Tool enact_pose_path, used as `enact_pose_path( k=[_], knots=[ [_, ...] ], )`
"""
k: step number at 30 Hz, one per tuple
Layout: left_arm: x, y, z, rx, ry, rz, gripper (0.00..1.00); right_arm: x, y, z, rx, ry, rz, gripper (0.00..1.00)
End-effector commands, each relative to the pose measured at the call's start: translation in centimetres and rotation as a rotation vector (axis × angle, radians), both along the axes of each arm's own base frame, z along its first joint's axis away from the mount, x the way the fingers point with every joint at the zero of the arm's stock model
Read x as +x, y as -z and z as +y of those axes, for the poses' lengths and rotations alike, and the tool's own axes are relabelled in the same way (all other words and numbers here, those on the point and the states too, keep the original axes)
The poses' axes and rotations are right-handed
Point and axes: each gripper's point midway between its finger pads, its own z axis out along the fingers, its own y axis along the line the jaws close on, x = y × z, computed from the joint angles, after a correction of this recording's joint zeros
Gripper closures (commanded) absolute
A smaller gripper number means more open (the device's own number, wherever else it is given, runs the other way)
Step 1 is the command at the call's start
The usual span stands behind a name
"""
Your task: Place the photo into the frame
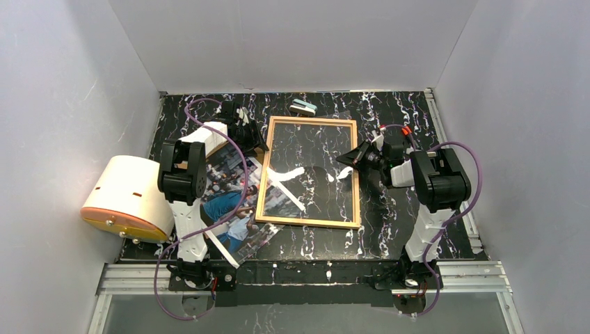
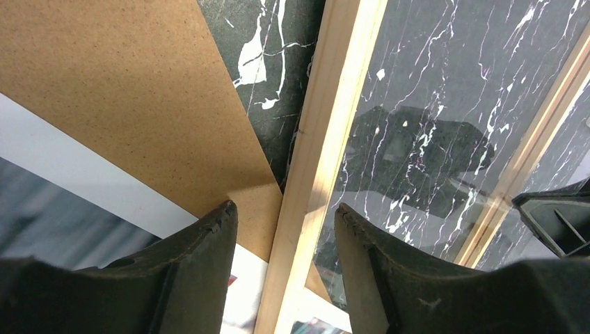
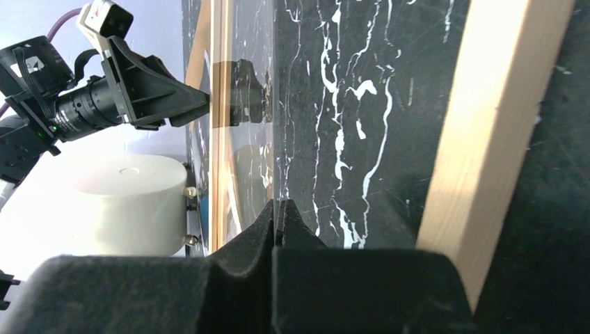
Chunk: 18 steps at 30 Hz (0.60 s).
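Note:
The frame (image 1: pixel 264 182) lies flat mid-table, a thin light-wood border. The photo (image 1: pixel 228 207) lies to its left, partly under my left arm, with its corner tucked under the frame's left rail (image 2: pixel 327 139). Its white border (image 2: pixel 69 167) shows under the brown backing board (image 2: pixel 139 90). My left gripper (image 1: pixel 252 136) is open, and its fingers (image 2: pixel 209 264) straddle the left rail (image 2: pixel 285 209). My right gripper (image 1: pixel 346 158) sits inside the frame near the right rail (image 3: pixel 487 139). It is shut (image 3: pixel 278 206) on the edge of the clear pane (image 3: pixel 247 83), which is tilted up.
A white drum-shaped device with an orange face (image 1: pixel 129 198) sits at the table's left edge. A small teal-and-white object (image 1: pixel 303 106) lies behind the frame. White walls close in the left, back and right. A metal rail runs along the near edge (image 1: pixel 306 275).

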Motion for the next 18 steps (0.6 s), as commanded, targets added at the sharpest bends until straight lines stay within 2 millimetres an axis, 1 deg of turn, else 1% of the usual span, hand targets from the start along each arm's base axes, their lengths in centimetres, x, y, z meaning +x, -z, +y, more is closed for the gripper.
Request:
enact_pose_path(
  k=[1,10,18],
  knots=[
    [-0.2,-0.3,-0.2,-0.014,0.017,0.001,0.48,0.4,-0.8,-0.7,-0.017,0.008,-0.053,0.99],
    [-0.3,0.1,-0.3,-0.024,0.018,0.016,0.52,-0.2,-0.4,-0.4,0.016,-0.008,-0.03,0.99],
    [-0.4,0.2,-0.3,-0.023,0.018,0.018,0.53,-0.7,-0.8,0.3,0.089,-0.04,0.005,0.98]
  ],
)
